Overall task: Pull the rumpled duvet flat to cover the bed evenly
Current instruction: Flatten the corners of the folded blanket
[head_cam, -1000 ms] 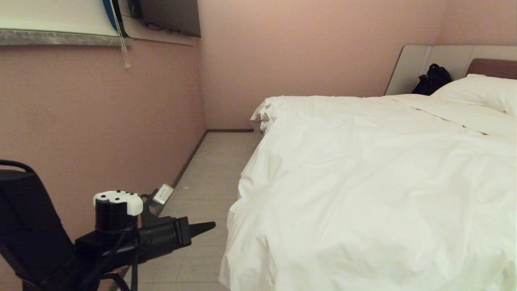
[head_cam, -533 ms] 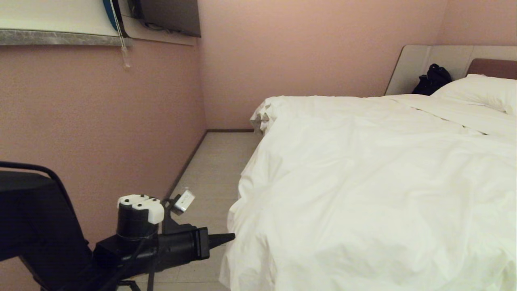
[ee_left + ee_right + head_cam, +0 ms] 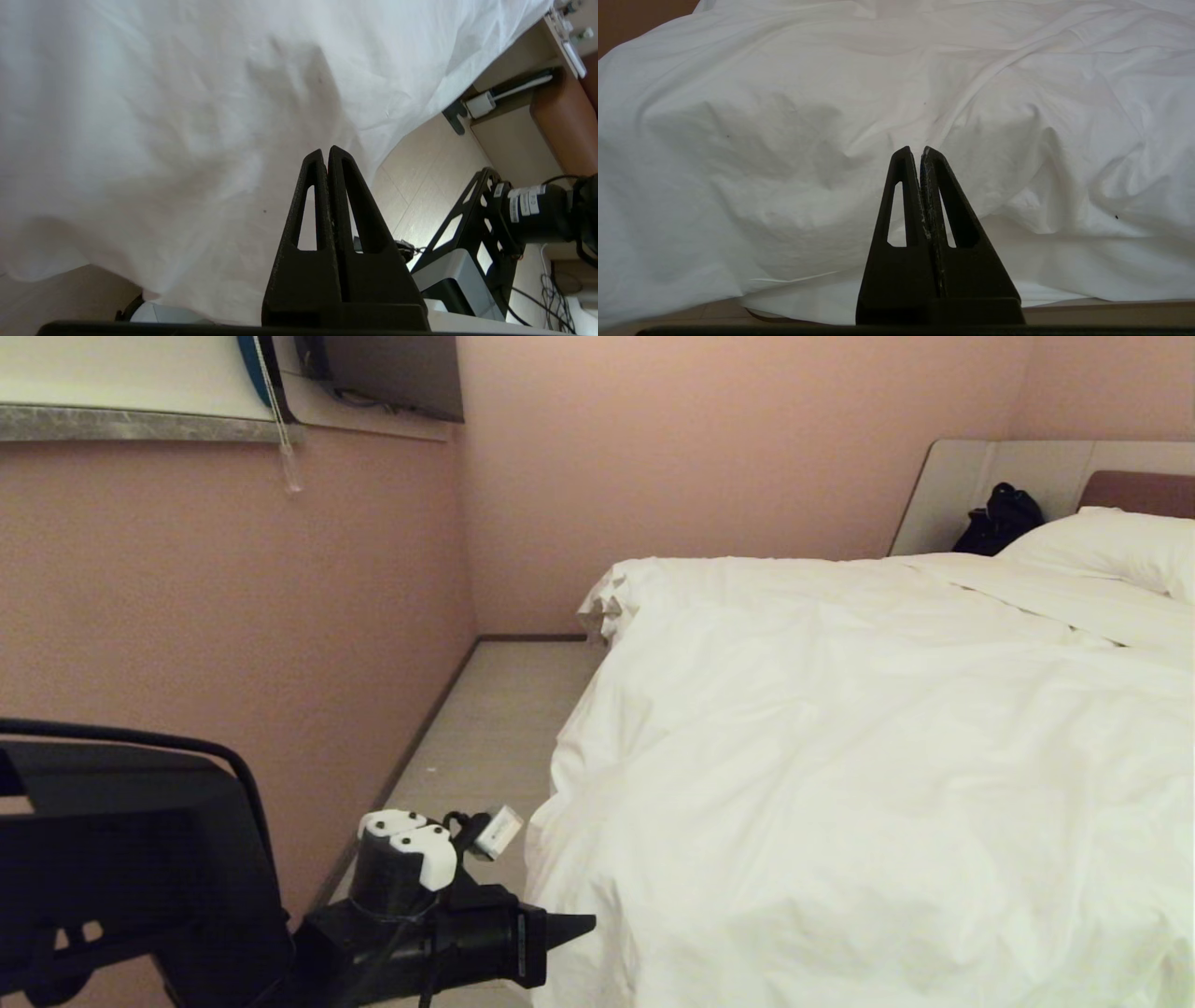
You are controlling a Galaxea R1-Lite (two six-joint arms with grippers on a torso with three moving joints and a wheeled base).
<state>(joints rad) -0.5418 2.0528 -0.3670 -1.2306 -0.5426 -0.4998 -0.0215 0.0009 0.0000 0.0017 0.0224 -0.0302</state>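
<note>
Duvet (image 3: 840, 784) is the name for the large, thick, puffy white fabric cover that lies over the low double bed (image 3: 1134, 490) with its brown padded headboard set in a pale grey panel; it fills the middle and right of the head view, wrinkled, and hangs over the near left edge down toward the floor.

At the far left, a pink wall runs back to a corner, with a grey stone-like ledge (image 3: 140, 422) high up and a dark screen (image 3: 392, 373) mounted beyond it. A strip of pale tiled floor (image 3: 485, 728) lies between wall and bed, which is probably why the robot works from this narrow side.

Low on the left, the black left hand (image 3: 574, 926) points level toward the hanging side of the duvet, its tip just beside the cloth. The left wrist view shows its two black fingers (image 3: 348, 196) pressed together, with nothing between them. That suggests an approach: the hand is lined up at the draped edge, but would need to part its fingers before it could take the fabric.

Farther right, at the head of the bed, sit a white rectangular pillow (image 3: 1111, 546) and a small black bag (image 3: 1001, 518).

The right hand (image 3: 914, 151) faces the rumpled duvet, fingers likewise together and empty, seemingly idle.
</note>
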